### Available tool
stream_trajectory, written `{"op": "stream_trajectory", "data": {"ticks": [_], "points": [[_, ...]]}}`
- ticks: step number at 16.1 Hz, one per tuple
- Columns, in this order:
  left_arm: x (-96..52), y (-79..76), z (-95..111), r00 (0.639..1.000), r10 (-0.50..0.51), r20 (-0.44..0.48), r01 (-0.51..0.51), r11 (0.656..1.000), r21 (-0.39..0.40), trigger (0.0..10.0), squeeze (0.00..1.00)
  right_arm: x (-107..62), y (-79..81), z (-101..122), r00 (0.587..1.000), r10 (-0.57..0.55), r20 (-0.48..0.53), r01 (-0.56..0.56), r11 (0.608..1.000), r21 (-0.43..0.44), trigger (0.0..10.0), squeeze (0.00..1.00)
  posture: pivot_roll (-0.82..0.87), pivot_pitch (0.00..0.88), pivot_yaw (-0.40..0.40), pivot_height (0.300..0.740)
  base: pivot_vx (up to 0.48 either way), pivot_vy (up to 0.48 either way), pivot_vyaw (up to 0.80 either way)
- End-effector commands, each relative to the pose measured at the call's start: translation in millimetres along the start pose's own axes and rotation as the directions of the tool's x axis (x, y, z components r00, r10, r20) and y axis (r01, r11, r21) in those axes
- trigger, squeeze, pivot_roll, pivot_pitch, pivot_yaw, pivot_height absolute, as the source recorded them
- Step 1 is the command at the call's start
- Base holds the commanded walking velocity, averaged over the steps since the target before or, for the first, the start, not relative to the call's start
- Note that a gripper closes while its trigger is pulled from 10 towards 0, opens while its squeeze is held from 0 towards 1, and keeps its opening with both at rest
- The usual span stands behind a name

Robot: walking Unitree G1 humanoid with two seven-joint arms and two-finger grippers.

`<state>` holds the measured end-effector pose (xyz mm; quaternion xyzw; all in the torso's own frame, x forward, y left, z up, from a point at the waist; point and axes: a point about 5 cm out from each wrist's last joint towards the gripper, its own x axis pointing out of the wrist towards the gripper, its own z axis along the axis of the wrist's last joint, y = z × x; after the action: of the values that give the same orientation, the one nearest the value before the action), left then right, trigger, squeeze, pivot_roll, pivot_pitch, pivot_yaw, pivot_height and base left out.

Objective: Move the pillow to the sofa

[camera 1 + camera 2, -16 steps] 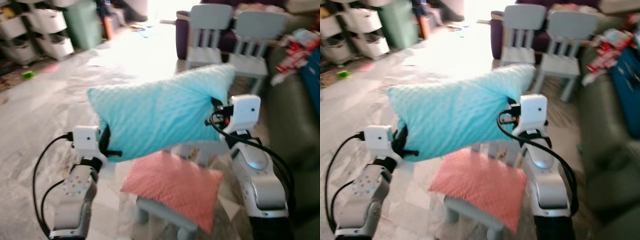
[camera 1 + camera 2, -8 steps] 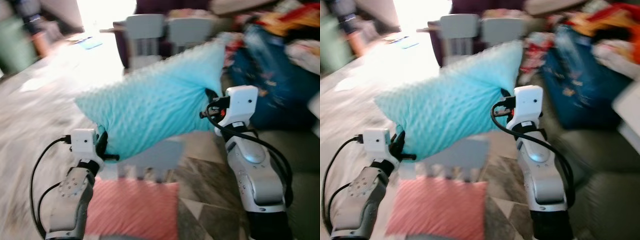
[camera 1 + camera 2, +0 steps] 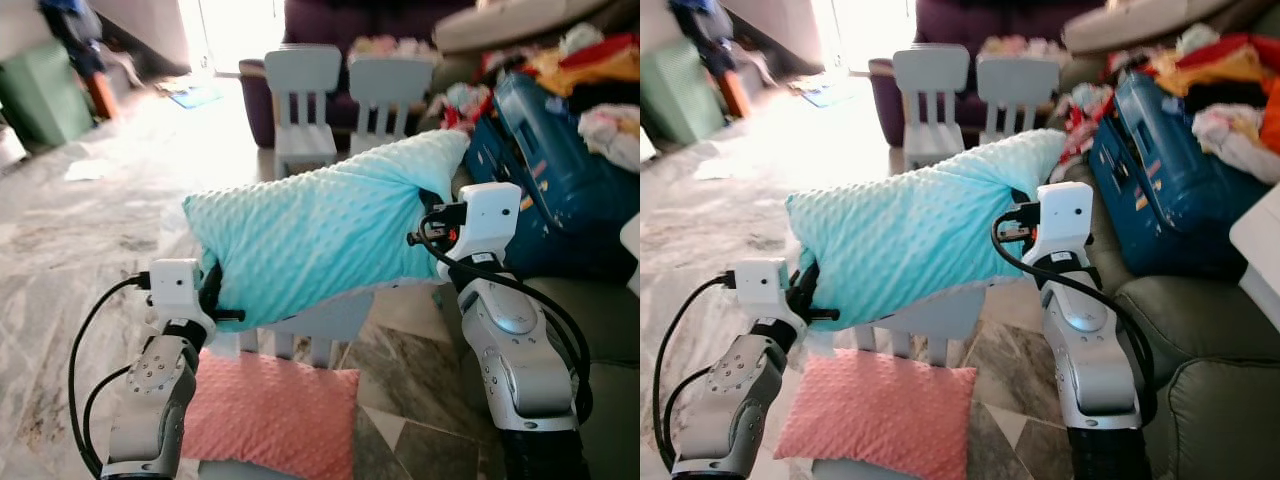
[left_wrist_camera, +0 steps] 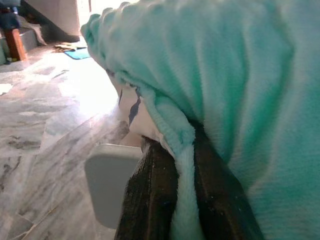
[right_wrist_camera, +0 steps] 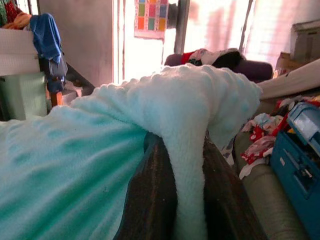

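The turquoise pillow [image 3: 320,240] hangs in the air between the two arms, in front of the robot's chest, with its right end higher than its left end. The left tool [image 3: 212,300] is clenched on the lower left edge of the pillow, and in the left wrist view its two black fingers [image 4: 150,200] pinch a fold of the fabric between them. The right tool [image 3: 428,222] is clenched on the upper right end of the pillow in the same way, as the right wrist view shows. Below the pillow stands a small grey chair [image 3: 318,322], and a pink pillow [image 3: 272,412] lies on its seat. Farther away two pale children's chairs [image 3: 340,95] stand side by side before a dark purple sofa [image 3: 310,30]. On the robot's right is a grey-green sofa [image 3: 1200,330], and on it lies a blue suitcase [image 3: 1160,160] with a heap of colourful clothes [image 3: 1230,90] behind it, so this part of the seat is taken. The floor [image 3: 80,220] is grey marble tile, with strong daylight falling on it from the far side of the room, and a green bin [image 3: 40,95] stands at the far left. Compared with one second ago the camera has turned toward the right: the white storage drawers have left the view, the suitcase and the clothes have come in, and the picture is sharper than half a second ago. The pillow stays gripped at both ends as before.
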<state>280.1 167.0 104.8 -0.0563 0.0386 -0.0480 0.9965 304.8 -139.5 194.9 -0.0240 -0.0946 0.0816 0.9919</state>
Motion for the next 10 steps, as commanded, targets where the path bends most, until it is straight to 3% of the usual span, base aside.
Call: {"op": "stream_trajectory", "data": {"ticks": [1, 5, 10], "points": [[3.7, -5.1, 6.3, 1.0, -0.01, 0.009, 0.01, 1.0, -0.018, 10.0, 0.0, 0.4, -3.8, 5.1, 1.0, -0.01, 0.011, 0.01, 1.0, -0.007, 10.0, 0.0, -0.17, 0.0, -0.007, 0.74, 0.0, 0.0, 0.0], [11.0, -11.5, 17.5, 1.0, -0.02, -0.014, 0.018, 0.994, -0.106, 10.0, 0.0, -0.1, -2.6, 2.3, 1.0, -0.01, -0.009, 0.01, 1.0, 0.006, 10.0, 0.0, -0.17, 0.0, -0.012, 0.74, 0.0, 0.0, 0.0], [10.9, -9.3, 21.0, 1.0, -0.005, 0.001, 0.005, 0.973, -0.231, 10.0, 0.0, -0.5, -2.8, 0.5, 1.0, -0.004, -0.029, 0.005, 1.0, 0.018, 10.0, 0.0, -0.18, 0.0, -0.015, 0.74, 0.0, 0.0, -0.42]]}}
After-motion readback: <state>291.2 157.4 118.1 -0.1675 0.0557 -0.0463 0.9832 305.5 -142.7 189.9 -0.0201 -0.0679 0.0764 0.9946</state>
